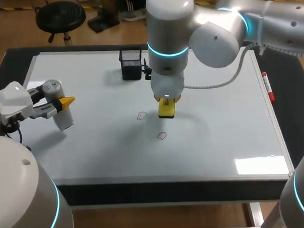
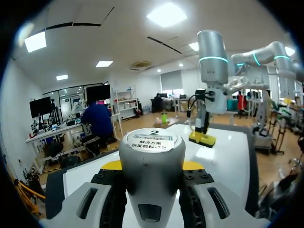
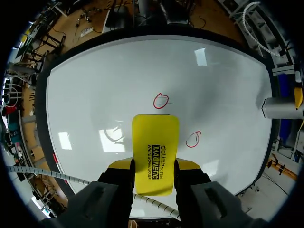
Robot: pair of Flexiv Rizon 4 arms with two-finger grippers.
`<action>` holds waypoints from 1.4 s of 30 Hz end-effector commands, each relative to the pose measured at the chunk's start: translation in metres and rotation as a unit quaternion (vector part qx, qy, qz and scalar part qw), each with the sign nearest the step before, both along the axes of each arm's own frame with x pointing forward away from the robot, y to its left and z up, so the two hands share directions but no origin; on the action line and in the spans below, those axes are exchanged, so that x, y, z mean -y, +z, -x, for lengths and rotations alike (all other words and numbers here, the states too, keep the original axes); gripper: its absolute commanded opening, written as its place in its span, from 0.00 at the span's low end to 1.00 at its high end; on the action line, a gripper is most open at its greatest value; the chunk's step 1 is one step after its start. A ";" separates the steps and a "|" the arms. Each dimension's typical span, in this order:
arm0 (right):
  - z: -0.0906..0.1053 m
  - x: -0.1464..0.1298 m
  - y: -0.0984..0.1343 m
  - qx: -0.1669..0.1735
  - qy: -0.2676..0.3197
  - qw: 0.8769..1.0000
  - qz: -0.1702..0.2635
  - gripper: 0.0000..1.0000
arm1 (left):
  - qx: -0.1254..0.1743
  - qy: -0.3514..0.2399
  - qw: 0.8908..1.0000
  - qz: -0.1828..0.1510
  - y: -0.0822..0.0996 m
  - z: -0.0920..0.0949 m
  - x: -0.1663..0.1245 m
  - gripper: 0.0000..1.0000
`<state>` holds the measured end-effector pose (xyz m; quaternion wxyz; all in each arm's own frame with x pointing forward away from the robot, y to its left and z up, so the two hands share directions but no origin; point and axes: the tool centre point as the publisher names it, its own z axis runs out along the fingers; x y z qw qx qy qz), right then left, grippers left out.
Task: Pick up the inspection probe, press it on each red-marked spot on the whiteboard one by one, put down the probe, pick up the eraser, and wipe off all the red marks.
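Eraser (image 3: 155,152), yellow: pinched in right gripper (image 3: 153,167), long axis along fingers, pointing down near red marks (image 3: 161,101). Probe (image 1: 65,119): clamped in left gripper (image 1: 60,104), frame left, near upright.

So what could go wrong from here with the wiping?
The right gripper pinches the eraser only at its near end, so pressing down could tilt or slip it. The two red marks lie apart, one ahead of the eraser, one beside it; a single stroke might miss one.
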<state>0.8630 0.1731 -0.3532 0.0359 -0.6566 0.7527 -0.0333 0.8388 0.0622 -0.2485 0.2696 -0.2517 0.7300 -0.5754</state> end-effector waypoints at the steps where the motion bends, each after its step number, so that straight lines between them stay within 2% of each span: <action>1: -0.002 -0.004 -0.009 -0.017 0.012 1.000 -0.008 0.00 | 0.000 0.001 1.000 -0.001 0.001 -0.001 0.001 0.00; 6: 0.001 -0.032 -0.029 -0.041 0.041 0.998 -0.015 0.00 | 0.000 0.001 1.000 -0.001 0.001 -0.001 0.001 0.00; 13: -0.006 -0.065 -0.049 -0.061 0.072 0.995 -0.023 0.00 | 0.000 0.001 1.000 -0.001 0.001 -0.001 0.001 0.00; 25: -0.015 -0.112 -0.055 -0.060 0.099 0.993 -0.025 0.00 | 0.000 0.001 1.000 -0.001 0.001 -0.001 0.001 0.00; 33: -0.015 -0.129 -0.057 -0.048 0.111 0.992 -0.024 0.00 | 0.000 0.001 1.000 -0.001 0.001 -0.001 0.001 0.00; 42: -0.015 -0.126 -0.064 -0.047 0.101 0.993 -0.026 0.00 | 0.000 0.001 1.000 -0.001 0.001 -0.001 0.001 0.00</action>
